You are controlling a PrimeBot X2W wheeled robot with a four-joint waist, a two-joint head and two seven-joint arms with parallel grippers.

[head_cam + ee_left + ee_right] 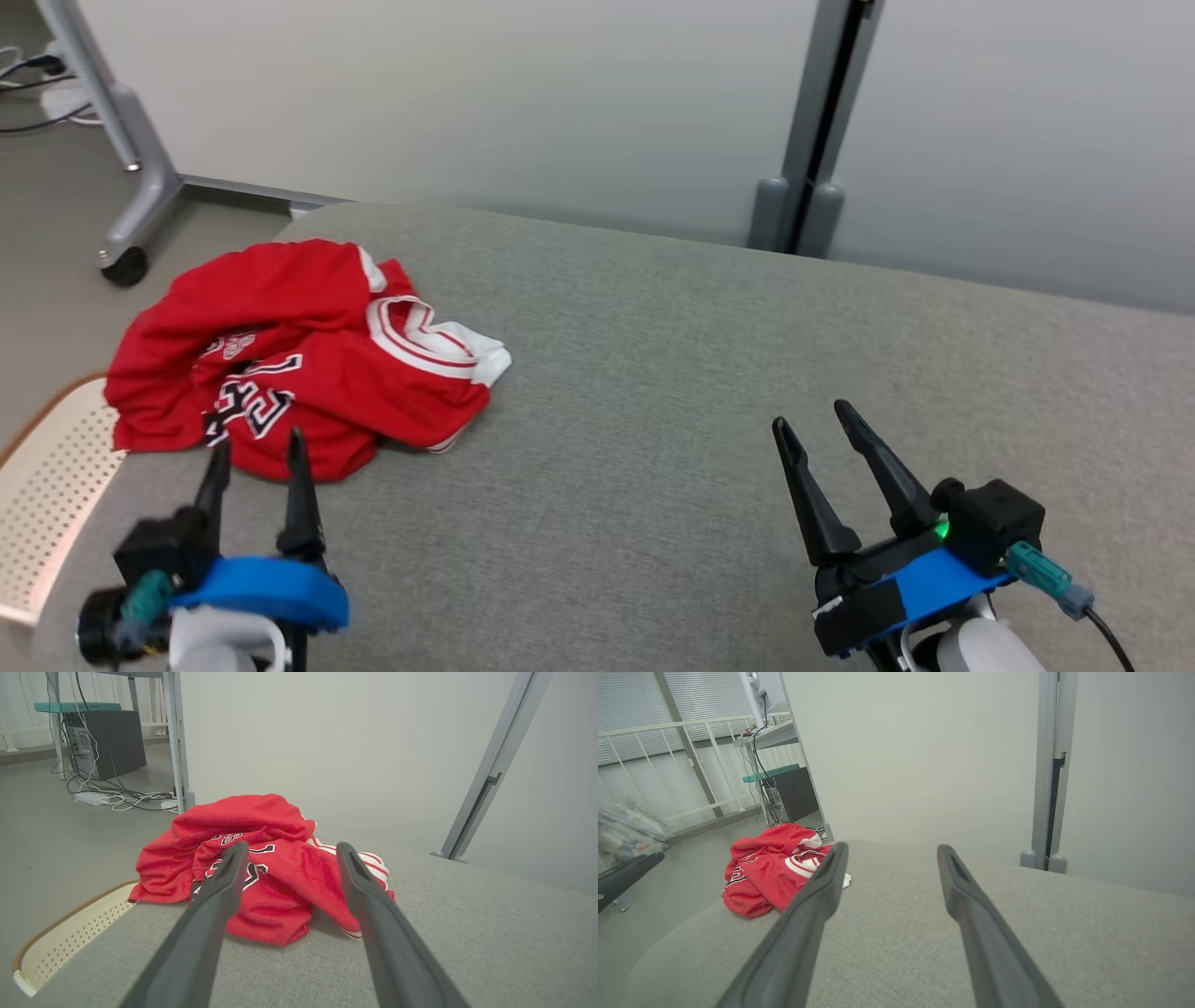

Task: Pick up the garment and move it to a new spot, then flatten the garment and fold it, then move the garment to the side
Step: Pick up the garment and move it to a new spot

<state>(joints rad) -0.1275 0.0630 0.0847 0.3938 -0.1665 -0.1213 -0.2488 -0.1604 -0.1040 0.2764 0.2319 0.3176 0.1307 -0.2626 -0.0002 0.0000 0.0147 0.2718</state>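
Near the left edge of the grey tabletop (653, 355) the red garment (299, 364) lies crumpled, just ahead of the left gripper (260, 441), fingers wide and empty; the right gripper (811, 415), likewise spread and empty, is well apart. Best to bring the left fingers down astride a raised fold, pinch deep, and lift clear before carrying it centreward.

Red garment (299, 359) with white trim and black-and-white lettering lies crumpled in a heap at the grey surface's (653, 373) far left corner.
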